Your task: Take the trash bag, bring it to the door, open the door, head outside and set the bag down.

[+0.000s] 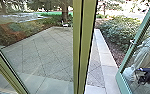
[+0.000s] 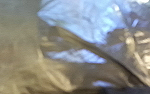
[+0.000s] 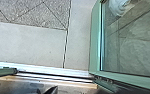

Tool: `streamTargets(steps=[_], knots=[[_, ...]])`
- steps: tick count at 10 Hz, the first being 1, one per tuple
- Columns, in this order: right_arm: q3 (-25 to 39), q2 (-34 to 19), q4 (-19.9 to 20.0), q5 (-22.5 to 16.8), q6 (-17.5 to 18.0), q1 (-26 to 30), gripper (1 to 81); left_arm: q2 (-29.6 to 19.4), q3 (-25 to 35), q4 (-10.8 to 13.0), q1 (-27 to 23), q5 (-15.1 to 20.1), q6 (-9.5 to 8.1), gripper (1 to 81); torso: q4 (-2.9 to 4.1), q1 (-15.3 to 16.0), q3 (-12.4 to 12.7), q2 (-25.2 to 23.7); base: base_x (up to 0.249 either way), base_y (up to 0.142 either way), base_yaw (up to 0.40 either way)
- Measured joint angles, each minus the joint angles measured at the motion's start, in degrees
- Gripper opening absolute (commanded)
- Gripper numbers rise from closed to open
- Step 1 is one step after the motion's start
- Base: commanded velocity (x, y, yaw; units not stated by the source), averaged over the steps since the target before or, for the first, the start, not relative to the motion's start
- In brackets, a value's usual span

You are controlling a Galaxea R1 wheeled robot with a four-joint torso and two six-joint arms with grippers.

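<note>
Doorway: the step in hand, as I judge it, is taking the load out through the open door (image 3: 94,45); it stands swung out over the pale slabs (image 3: 31,45), and there is a gap between it and the yellow-green post (image 1: 87,47)
Line through: best driven slowly and square to the threshold (image 3: 41,68), base centred in the gap, both arms tucked in so that neither clips the post or the glass
Threshold: take it gently; a jolt could set the load swinging or scrape it along the edge
Statue (image 1: 144,57): beyond the glass of the door, in pale stone; leave it room, and the door too, since it could drift inward
Trash bag (image 2: 76,15): close in front of the left wrist camera, most likely the shiny film there; the skin is thin and crinkled, bluish white where light strikes it, brown and grey elsewhere, with a long dark fold slanting across; so slack a film would probably stretch or tear if it caught on a corner, so carry it clear of the frame and lower it softly outside
Left claw: cannot tell whether it is spread, pressed together or pinching the bag
Right claw: near the threshold; its state I cannot tell either
</note>
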Motion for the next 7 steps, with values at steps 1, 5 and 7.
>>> streamTargets(steps=[1,5,7], knots=[[3.49,-1.30,-0.46,2.21,1.07,-5.16,81.1,-0.04,0.00,0.02,0.00,-0.11,0.00,1.0,0.00,0.00,0.00,0.00,0.000,0.000,0.000],[10.35,-4.83,-1.12,19.82,5.88,-32.33,81.1,0.00,0.00,0.02,-0.30,-0.44,0.00,1.0,0.00,0.00,0.11,0.00,0.000,0.000,0.000],[10.37,-4.27,-1.27,29.85,7.19,-44.63,81.1,0.00,0.00,0.02,-0.28,-0.28,0.00,1.0,0.00,0.00,1.64,0.00,0.000,0.000,0.000]])
